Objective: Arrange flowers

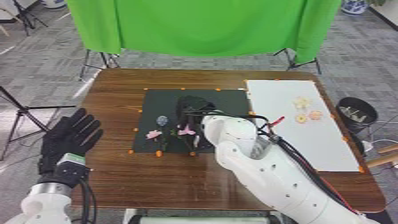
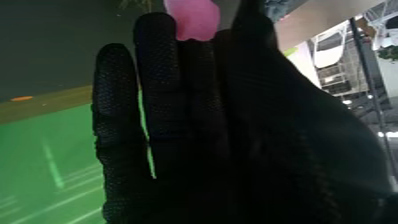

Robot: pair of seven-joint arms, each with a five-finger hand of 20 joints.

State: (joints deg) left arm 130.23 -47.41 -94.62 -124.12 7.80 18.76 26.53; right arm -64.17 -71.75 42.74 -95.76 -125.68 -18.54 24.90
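In the head view my right hand (image 1: 195, 106) is over the dark mat (image 1: 226, 97), just above a pink flower (image 1: 186, 131). A smaller pink flower (image 1: 153, 134) and a grey-blue flower (image 1: 162, 120) lie on the mat's left part. Pale flowers (image 1: 302, 102) rest on the white board (image 1: 306, 145). My left hand (image 1: 71, 135) is at the table's left edge, fingers straight and spread. The right wrist view has my right hand (image 2: 209, 135) with fingers straight and close together; a pink petal-like piece (image 2: 194, 19) is at the fingertips, and whether it is held is unclear.
A black bin (image 1: 357, 111) stands beyond the right edge of the brown wooden table (image 1: 178, 182). Orange markers line the mat and board. Behind the table hangs a green cloth (image 1: 204, 27), and a tripod (image 1: 27, 115) stands at the left.
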